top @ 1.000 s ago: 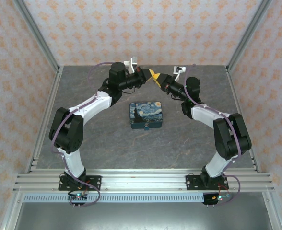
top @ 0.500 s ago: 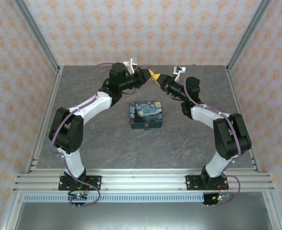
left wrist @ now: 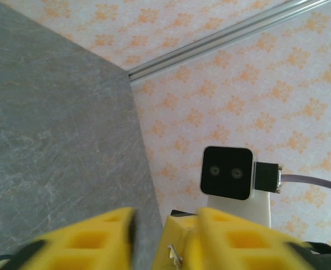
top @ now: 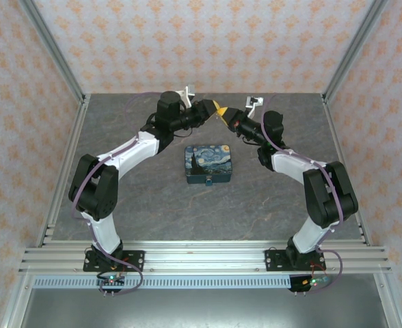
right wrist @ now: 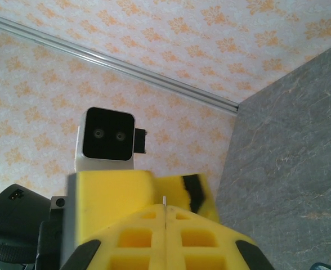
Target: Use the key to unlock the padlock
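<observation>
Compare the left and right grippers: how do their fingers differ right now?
The left gripper has its fingers apart; the right gripper has its fingers pressed together. The right gripper pinches a thin key at its seam; what the left gripper holds can't be told. Both are yellow, raised above the table, tips meeting.

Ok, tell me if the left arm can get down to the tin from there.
Probably yes. The left gripper is at the far side, tip to tip with the right gripper, and the tin lies on bare table between the arms, nothing over it.
</observation>
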Available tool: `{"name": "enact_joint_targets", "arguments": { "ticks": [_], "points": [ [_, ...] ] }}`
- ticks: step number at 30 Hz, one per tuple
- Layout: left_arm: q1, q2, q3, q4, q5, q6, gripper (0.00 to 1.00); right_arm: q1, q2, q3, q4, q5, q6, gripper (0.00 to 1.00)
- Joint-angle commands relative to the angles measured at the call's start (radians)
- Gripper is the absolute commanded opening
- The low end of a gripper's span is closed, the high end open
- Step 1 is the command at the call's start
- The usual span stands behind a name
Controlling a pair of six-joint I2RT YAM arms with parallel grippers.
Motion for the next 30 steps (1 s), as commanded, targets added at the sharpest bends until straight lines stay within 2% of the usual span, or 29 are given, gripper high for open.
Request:
{"name": "enact_joint_targets", "arguments": {
  "ticks": [1,3,11,13,14,17,21,27,30],
  "points": [
    [0.004,-0.044,0.055,-0.083,-0.036,0.049,0.52,0.002,-0.039,-0.014,0.023,-0.011,-0.022,0.00],
    [0.009,-0.065,0.054,-0.114,-0.061,0.077,0.61,0.003,-0.053,-0.021,0.017,-0.011,-0.025,0.00],
    [0.028,-0.191,-0.015,-0.233,-0.117,0.169,0.85,0.003,-0.121,-0.083,-0.020,-0.012,-0.046,0.00],
    [0.029,-0.236,-0.065,-0.262,-0.146,0.185,0.97,0.003,-0.145,-0.108,-0.024,-0.009,-0.049,0.00],
    [0.031,-0.262,-0.098,-0.271,-0.161,0.186,0.99,0.003,-0.159,-0.122,-0.028,-0.006,-0.051,0.00],
    [0.033,-0.331,-0.202,-0.293,-0.192,0.180,1.00,0.003,-0.198,-0.162,-0.036,-0.002,-0.055,0.00],
    [0.034,-0.391,-0.292,-0.339,-0.159,0.204,1.00,0.011,-0.239,-0.201,-0.064,0.004,-0.062,0.00],
    [0.035,-0.388,-0.310,-0.323,-0.081,0.201,0.97,0.062,-0.241,-0.214,-0.086,0.037,-0.063,0.00],
    [0.034,-0.359,-0.295,-0.264,-0.060,0.160,0.91,0.090,-0.221,-0.203,-0.086,0.057,-0.059,0.00]
  ]
}}
